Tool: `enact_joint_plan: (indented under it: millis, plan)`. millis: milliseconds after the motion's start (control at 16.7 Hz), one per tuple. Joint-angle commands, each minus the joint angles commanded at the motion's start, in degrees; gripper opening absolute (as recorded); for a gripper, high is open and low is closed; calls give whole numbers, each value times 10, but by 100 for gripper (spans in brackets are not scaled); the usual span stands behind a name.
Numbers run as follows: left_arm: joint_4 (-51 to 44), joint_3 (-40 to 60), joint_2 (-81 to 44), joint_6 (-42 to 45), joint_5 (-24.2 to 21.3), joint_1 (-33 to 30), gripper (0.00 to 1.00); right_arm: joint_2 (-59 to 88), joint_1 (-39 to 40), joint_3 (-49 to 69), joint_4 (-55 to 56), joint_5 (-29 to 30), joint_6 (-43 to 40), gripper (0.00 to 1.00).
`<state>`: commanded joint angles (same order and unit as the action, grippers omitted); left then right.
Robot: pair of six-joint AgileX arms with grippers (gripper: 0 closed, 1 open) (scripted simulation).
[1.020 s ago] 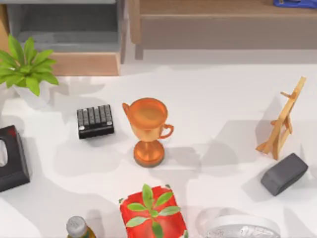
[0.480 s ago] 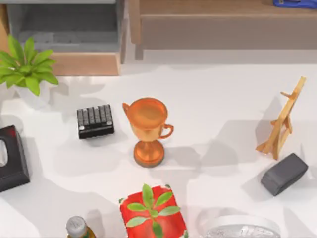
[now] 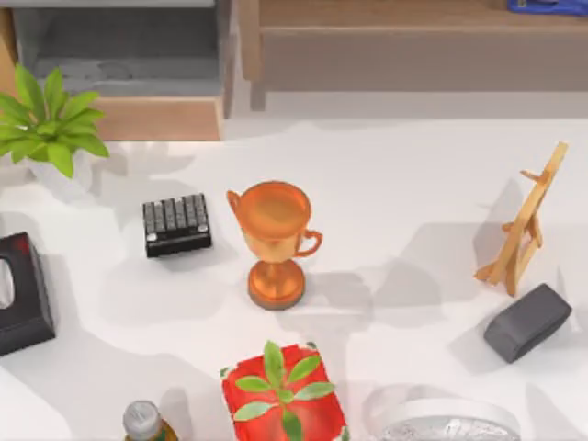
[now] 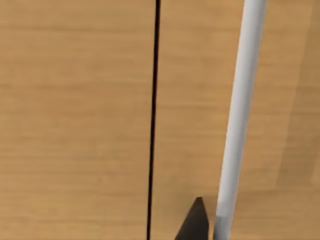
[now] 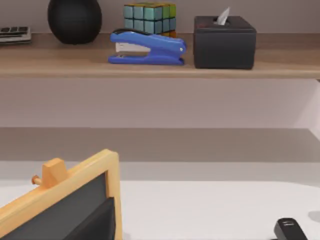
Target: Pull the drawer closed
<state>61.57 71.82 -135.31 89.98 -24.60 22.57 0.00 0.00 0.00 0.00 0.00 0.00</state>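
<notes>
The drawer (image 3: 119, 46) stands pulled out at the table's back left, grey inside, with its light tan front board (image 3: 152, 118) facing the table. In the left wrist view the tan board (image 4: 75, 120) is very close, with a pale grey handle bar (image 4: 240, 115) running across it. A dark tip of my left gripper (image 4: 196, 223) sits right beside that bar. In the right wrist view my right gripper (image 5: 192, 231) is open, its fingertips (image 5: 289, 230) low over the table beside a small wooden easel (image 5: 65, 195).
A long brown shelf unit (image 3: 413, 46) runs along the back right and carries a blue stapler (image 5: 147, 48). A potted plant (image 3: 46, 124) stands by the drawer's front. A black keypad (image 3: 176, 223), an orange trophy (image 3: 273, 234), a wooden easel (image 3: 525, 225) and a grey block (image 3: 527, 322) stand on the table.
The drawer and the table's objects stay where they were. Only faint shadows at the table's left shift a little.
</notes>
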Motion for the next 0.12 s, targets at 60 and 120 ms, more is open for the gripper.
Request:
enact_joint_plan:
  millis: [60,120]
  plan:
    - [0,0,0,0,0,0,100,0,0,0,0,0,0,100]
    - [0,0,0,0,0,0,100,0,0,0,0,0,0,100]
